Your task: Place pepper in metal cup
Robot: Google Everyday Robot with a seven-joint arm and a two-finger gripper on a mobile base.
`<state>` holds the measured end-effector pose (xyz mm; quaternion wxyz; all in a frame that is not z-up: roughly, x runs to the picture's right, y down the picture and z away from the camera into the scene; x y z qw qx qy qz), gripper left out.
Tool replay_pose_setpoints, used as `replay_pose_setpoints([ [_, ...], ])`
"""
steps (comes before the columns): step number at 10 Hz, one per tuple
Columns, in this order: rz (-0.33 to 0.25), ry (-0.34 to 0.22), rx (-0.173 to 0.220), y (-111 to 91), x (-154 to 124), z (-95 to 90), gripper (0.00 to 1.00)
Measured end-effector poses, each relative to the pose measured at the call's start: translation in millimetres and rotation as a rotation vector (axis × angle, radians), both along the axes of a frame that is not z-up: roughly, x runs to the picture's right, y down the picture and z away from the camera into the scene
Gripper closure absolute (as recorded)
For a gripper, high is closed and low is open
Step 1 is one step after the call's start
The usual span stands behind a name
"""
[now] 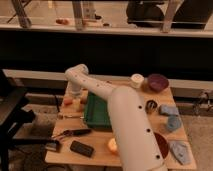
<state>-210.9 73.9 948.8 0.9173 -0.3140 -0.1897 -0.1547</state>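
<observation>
My gripper (pixel 75 98) hangs at the end of the white arm, low over the table's left far corner. Right by it lie orange-red pieces: one to its left (pixel 67 101) looks like the pepper, another sits just right of it (pixel 80 105). I cannot tell whether the gripper touches the pepper. The metal cup (pixel 151 106), small and silver-grey with a dark inside, stands on the right part of the table, well away from the gripper across the green tray.
A green tray (pixel 97 113) lies mid-table under the arm. A white cup (pixel 136 80) and a purple bowl (pixel 157 82) stand at the back right. Blue items (pixel 172 122), a red bowl (pixel 161 143), a round fruit (pixel 112 145), a black block (pixel 81 148) and a dark tool (pixel 70 133) lie nearer the front.
</observation>
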Motion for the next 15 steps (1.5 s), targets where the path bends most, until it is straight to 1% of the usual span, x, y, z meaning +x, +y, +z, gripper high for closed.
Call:
replay_pose_setpoints([
  [3,-0.014,0.014,-0.012,0.7,1.2,6.2,0.28],
  [4,-0.017,0.020,-0.013,-0.4,2.7,7.1,0.30],
  [6,-0.022,0.026,-0.011,-3.7,3.6,6.2,0.40],
  [8,-0.035,0.027,-0.008,-8.7,1.8,4.0,0.56],
  [10,-0.044,0.029,-0.018,-8.3,2.4,5.2,0.57],
  [12,-0.057,0.033,-0.035,-3.1,5.6,9.6,0.57],
  [13,-0.062,0.035,-0.043,0.6,6.8,11.2,0.59],
  [14,-0.066,0.036,-0.048,3.2,8.4,11.8,0.69],
  [15,-0.071,0.036,-0.052,5.3,10.0,10.1,0.77],
])
